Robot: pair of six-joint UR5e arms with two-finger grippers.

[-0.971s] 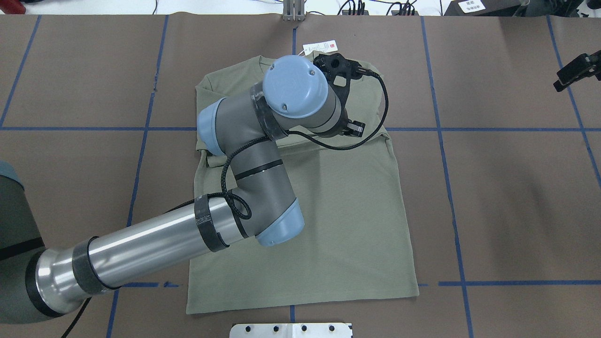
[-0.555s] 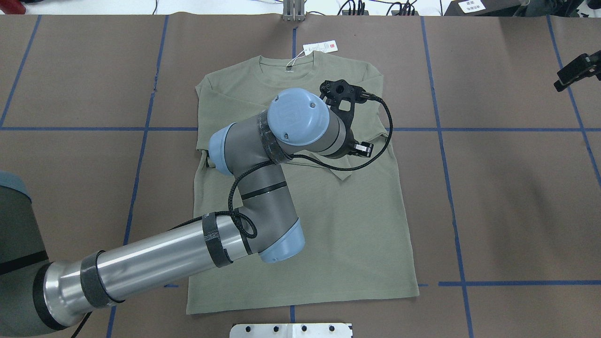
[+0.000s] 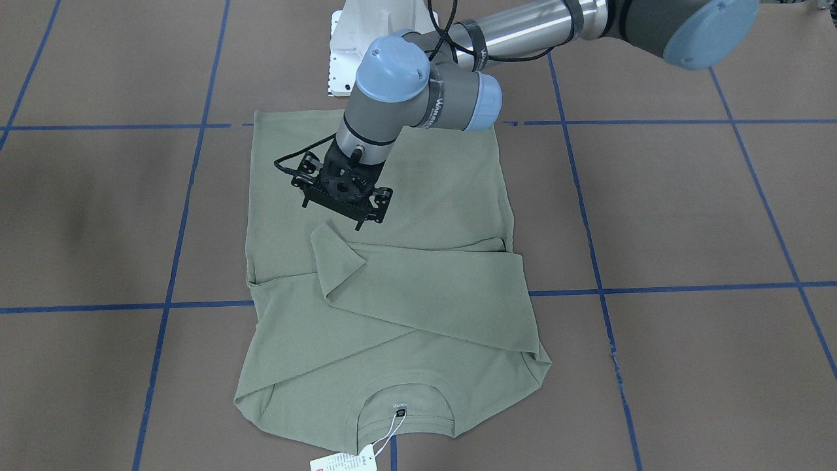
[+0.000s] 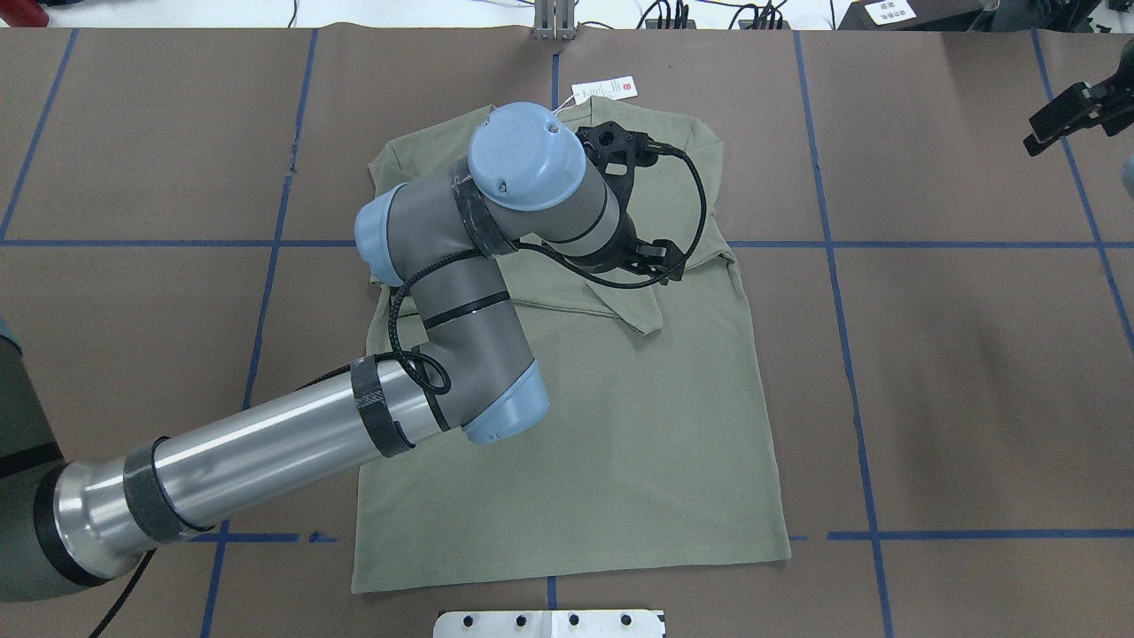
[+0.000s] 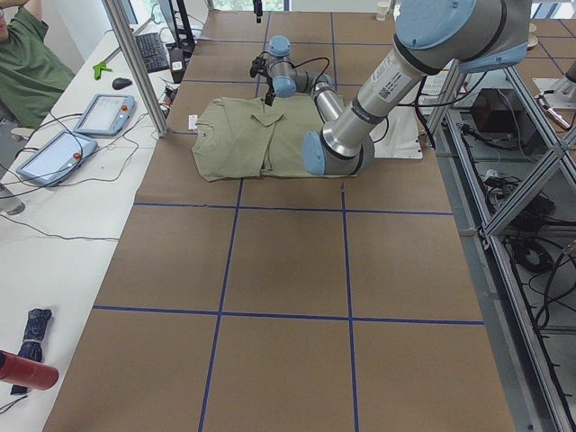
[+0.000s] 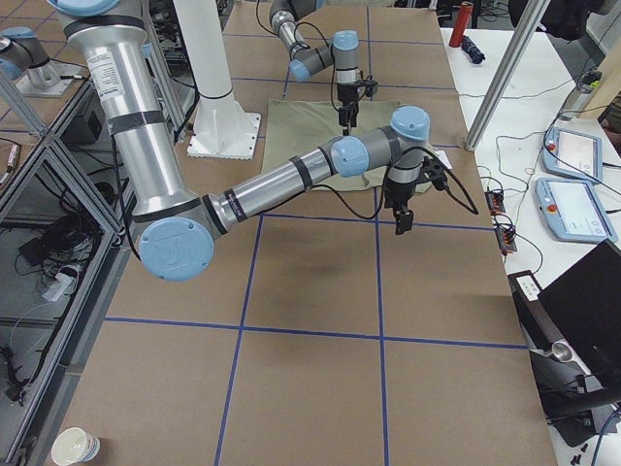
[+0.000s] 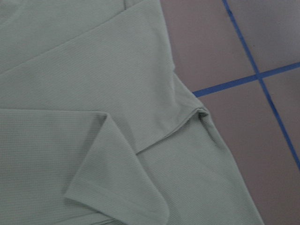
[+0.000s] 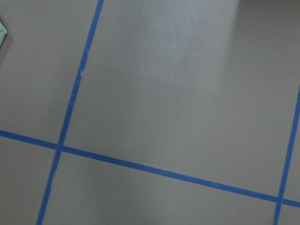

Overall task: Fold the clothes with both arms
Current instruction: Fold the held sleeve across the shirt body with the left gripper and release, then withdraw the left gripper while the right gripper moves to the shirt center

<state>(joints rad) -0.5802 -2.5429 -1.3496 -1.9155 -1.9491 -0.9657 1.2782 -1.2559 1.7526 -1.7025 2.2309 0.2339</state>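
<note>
The green shirt (image 3: 425,307) lies flat on the brown table, collar at the far edge, with its white-and-red hang tag (image 4: 605,89) past the neckline. Both sleeves are folded across the chest, and one cuff (image 3: 340,252) rests loose on the body, also seen in the left wrist view (image 7: 117,187). My left gripper (image 3: 344,191) hangs above the shirt near that cuff, with no cloth seen in it; its fingers are visible below the wrist. My right gripper (image 4: 1059,120) hovers over bare table at the far right, clear of the shirt (image 4: 638,425). Both are open.
The white pedestal base (image 4: 549,623) sits at the near edge behind the hem. Blue tape lines (image 8: 140,166) grid the brown cover. A side table past the far edge carries tablets (image 5: 103,112) and cables, with a metal post (image 5: 135,72) and a seated person (image 5: 27,54).
The sleeve cuff, unseen a second ago, now lies flat on the shirt's body. The left wrist swung toward the robot, then back toward the collar. The right gripper drifted slightly left.
</note>
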